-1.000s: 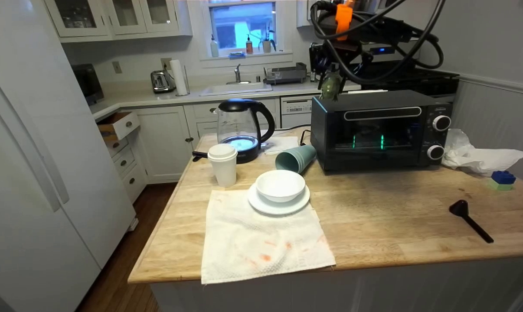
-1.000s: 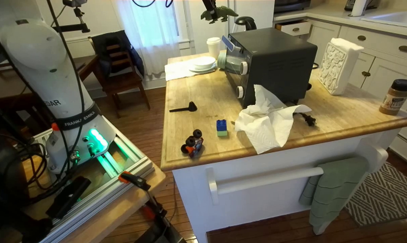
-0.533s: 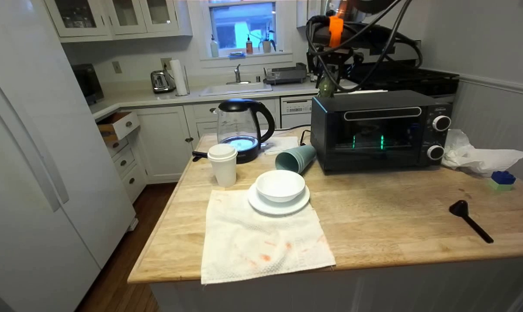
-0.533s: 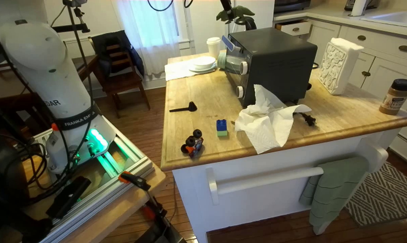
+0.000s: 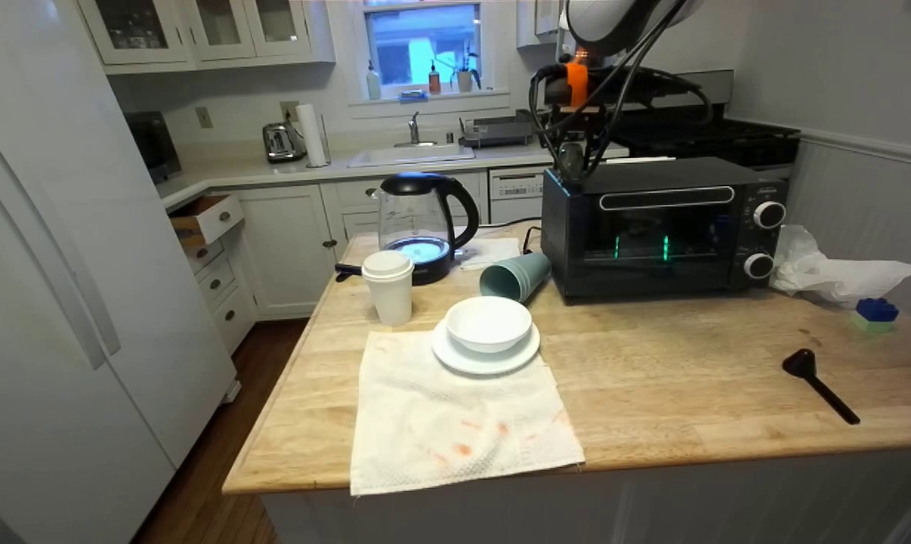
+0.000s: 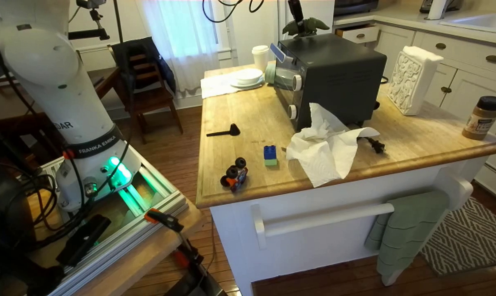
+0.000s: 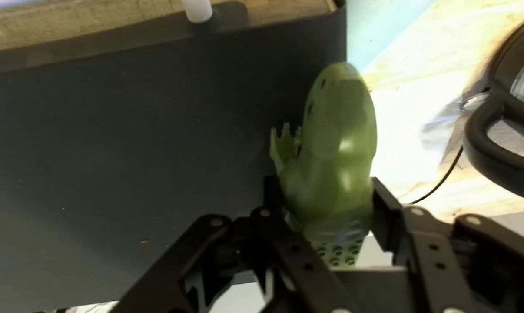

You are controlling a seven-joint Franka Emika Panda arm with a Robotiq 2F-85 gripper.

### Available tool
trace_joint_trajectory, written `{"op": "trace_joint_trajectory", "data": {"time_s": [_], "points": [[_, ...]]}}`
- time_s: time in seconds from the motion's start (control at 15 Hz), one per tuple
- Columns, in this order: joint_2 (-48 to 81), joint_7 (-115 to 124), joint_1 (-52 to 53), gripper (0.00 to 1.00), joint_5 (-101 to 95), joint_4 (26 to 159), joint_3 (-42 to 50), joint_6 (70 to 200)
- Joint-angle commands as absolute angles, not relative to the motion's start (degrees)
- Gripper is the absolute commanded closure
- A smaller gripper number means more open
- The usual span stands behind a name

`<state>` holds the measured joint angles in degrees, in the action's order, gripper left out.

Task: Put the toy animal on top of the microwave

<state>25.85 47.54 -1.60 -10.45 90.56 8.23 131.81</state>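
Note:
The toy animal is a green, lizard-like figure (image 7: 340, 130) in the wrist view. My gripper (image 7: 327, 195) is shut around its body, with dark fingers (image 7: 383, 213) on both sides. The toy also shows in both exterior views (image 5: 571, 160) (image 6: 314, 26). The microwave is a black boxy oven (image 5: 667, 227) with a flat dark top (image 6: 330, 51); that top fills much of the wrist view (image 7: 136, 152). The toy is at the microwave's end nearest the kettle, its head overlapping the top's side edge in the wrist view. I cannot tell whether it touches the top.
A glass kettle (image 5: 421, 219) and tipped green cups (image 5: 516, 278) stand beside that end; the kettle's handle (image 7: 496, 143) shows in the wrist view. A white lidded cup (image 5: 389, 291) and bowl (image 5: 489, 323) are in front. Crumpled paper (image 6: 326, 148) lies at the opposite end.
My gripper has carried the toy down and, in an exterior view, rightward to the microwave's top at its kettle end. It stays shut on the toy. Objects on the table have not moved.

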Motion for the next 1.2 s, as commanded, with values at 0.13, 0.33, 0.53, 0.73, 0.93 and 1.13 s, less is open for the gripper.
{"op": "trace_joint_trajectory", "data": {"time_s": [0.13,0.33,0.53,0.73,0.93,1.13], "points": [[31.59,37.1,-5.63,0.74,-2.27,80.65,8.02,127.04],[32.73,33.72,-7.21,0.17,0.5,77.75,8.07,123.83],[31.75,32.93,-7.88,0.0,3.37,76.38,7.97,119.5],[29.29,35.98,-7.52,0.0,5.91,75.66,8.2,111.17],[24.67,41.81,-6.03,0.0,4.67,78.52,9.45,109.04],[15.7,38.73,-5.45,0.0,2.25,87.44,9.31,110.92]]}}
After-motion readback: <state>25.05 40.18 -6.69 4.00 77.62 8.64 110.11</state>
